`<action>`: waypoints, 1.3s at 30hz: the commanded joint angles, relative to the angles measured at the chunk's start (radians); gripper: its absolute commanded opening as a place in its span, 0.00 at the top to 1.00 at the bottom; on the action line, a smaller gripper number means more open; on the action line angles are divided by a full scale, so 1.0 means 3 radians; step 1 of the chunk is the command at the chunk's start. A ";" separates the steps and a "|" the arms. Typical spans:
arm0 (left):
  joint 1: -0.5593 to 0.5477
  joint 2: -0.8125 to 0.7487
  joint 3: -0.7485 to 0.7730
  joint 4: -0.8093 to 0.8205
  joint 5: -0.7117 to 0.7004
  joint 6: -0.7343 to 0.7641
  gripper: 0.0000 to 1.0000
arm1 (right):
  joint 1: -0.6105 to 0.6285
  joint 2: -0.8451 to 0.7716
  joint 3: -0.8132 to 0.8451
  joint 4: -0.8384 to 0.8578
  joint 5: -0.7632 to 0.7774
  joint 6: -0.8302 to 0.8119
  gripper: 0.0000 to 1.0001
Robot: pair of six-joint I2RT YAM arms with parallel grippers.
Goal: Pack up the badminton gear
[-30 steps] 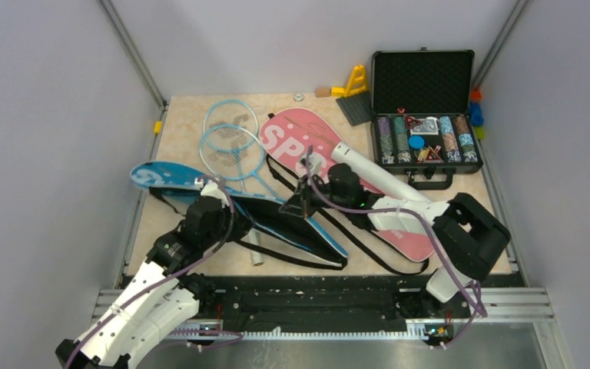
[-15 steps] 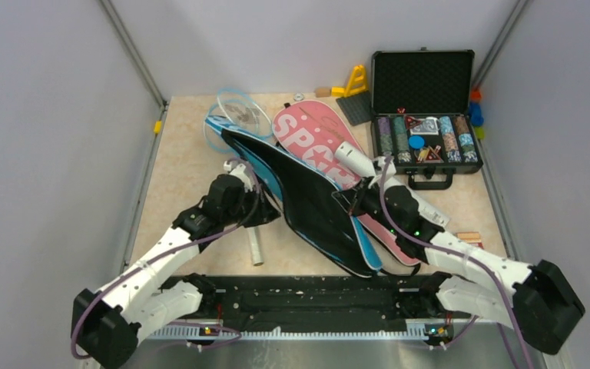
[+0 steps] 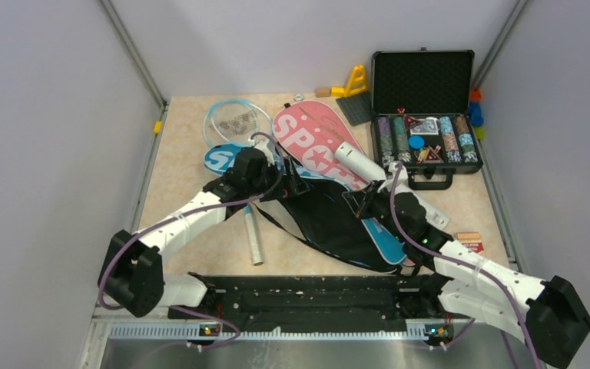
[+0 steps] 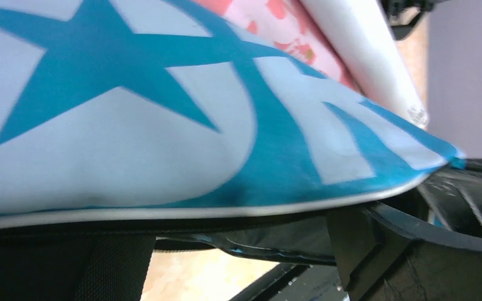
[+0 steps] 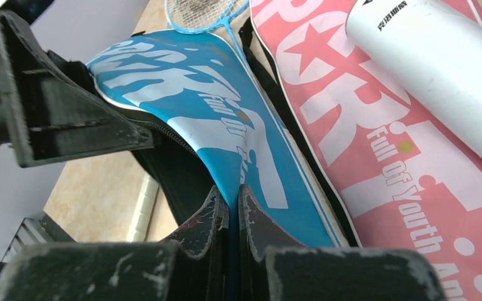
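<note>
The blue cover (image 3: 223, 158) lies across the middle of the table, its black underside and strap (image 3: 330, 223) showing. My right gripper (image 5: 233, 200) is shut on its thin blue edge (image 5: 226, 144). My left gripper (image 3: 295, 184) stands open at the cover's far part. One finger (image 4: 367, 251) shows below the printed blue face (image 4: 163, 138), with nothing gripped. The pink cover (image 3: 307, 132) lies behind, and the white tube (image 3: 357, 163) rests on it. A light-blue racket head (image 3: 236, 118) is at the back left. A white handle (image 3: 253, 240) lies by the cover.
An open black case of poker chips (image 3: 424, 115) stands at the back right, with a yellow toy (image 3: 356, 79) and a dark grey pad (image 3: 356, 108) beside it. A small box (image 3: 469, 240) lies near the right arm. Metal rails border the table.
My left gripper has opened and let go of the blue cover, and has moved further back and right. The cover has dropped from its raised pose. My right gripper stays shut on it.
</note>
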 commanded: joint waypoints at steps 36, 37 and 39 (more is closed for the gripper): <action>-0.0239 -0.2050 -0.1174 -0.1212 -0.2356 -0.0834 0.01 | 0.0040 0.0354 0.0149 0.0505 0.0127 0.0612 1.00; -0.0209 -0.1985 -0.1175 -0.1078 -0.2349 -0.0788 0.01 | 0.0037 0.0362 0.0150 0.0516 0.0099 0.0616 1.00; -0.0167 -0.1813 -0.1168 -0.0694 -0.2249 -0.0659 0.01 | 0.0038 0.0395 0.0157 0.0532 0.0032 0.0603 1.00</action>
